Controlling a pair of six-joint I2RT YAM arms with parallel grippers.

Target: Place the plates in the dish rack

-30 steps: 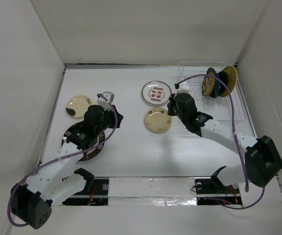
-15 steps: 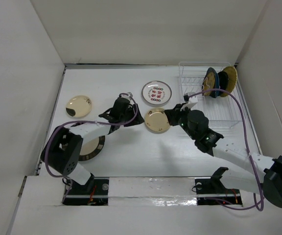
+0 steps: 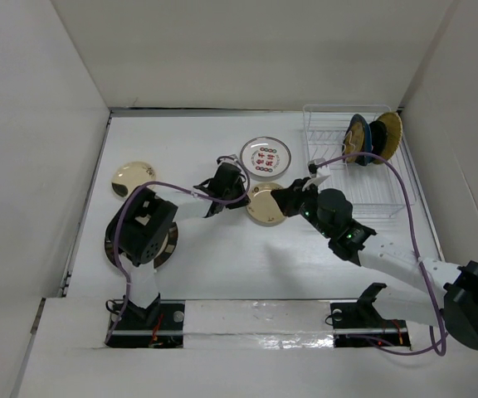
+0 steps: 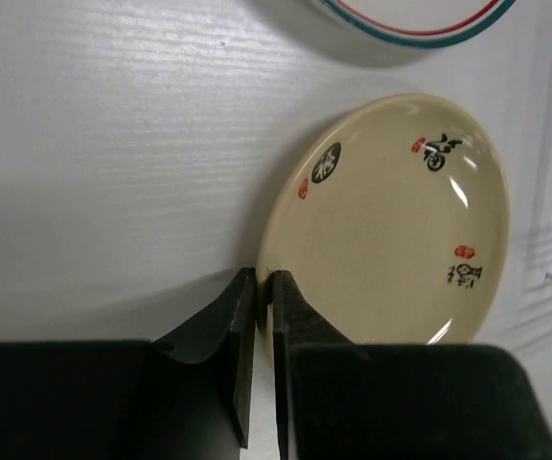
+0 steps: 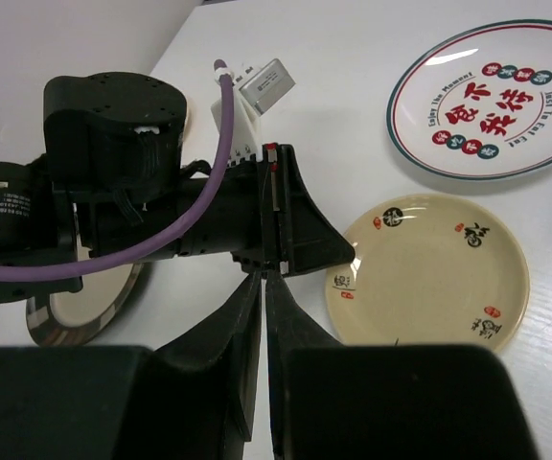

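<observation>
A cream plate with red and black marks (image 3: 266,205) lies flat mid-table. My left gripper (image 3: 245,197) is at its left rim. In the left wrist view the fingers (image 4: 242,316) stand almost closed with the rim of the plate (image 4: 391,220) in the narrow gap. My right gripper (image 3: 283,197) is shut and empty, hovering by the plate's right side; its tips (image 5: 264,276) point at the left gripper (image 5: 351,255). The dish rack (image 3: 372,195) stands at the far right with a dark blue plate (image 3: 358,138) and a yellow plate (image 3: 387,135) upright in it.
A white plate with red-green marks (image 3: 265,157) lies just behind the cream plate. Another cream dish (image 3: 131,178) lies at the far left. A dark-rimmed plate (image 3: 169,247) sits under the left arm near the front left. White walls enclose the table.
My left arm has reached to the right, up to the cream plate's left rim. My right gripper has shifted only slightly left by the plate.
</observation>
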